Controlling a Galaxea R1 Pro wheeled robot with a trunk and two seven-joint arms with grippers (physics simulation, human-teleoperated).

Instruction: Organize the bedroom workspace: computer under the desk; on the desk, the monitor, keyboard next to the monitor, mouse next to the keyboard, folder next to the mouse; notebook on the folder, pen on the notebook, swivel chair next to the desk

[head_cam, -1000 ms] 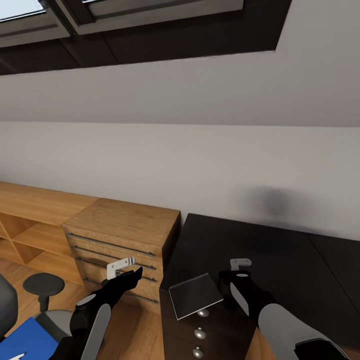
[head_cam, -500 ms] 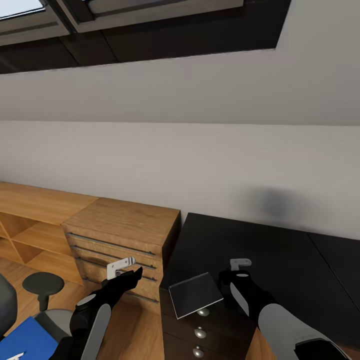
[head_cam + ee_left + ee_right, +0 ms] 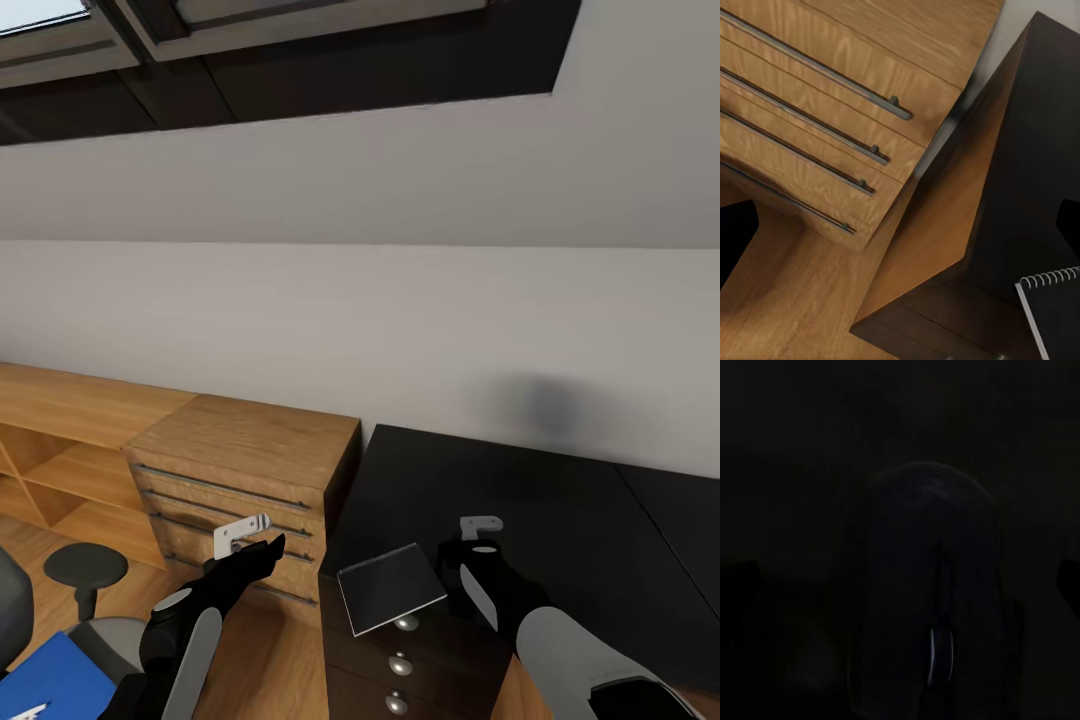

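Both arms reach forward from the bottom of the head view, forearms grey-white, wrists black. The left gripper is raised and angled up to the right; its black fingers stand wide apart, nothing between them. The right gripper points straight ahead, one pale bracket visible at its wrist; whether its jaws are parted can't be told.

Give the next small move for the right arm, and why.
Probably lower the right gripper straight down and close it on the mouse. The right wrist view shows the mouse centred between the spread jaws, lying on the dark desk and not yet gripped.
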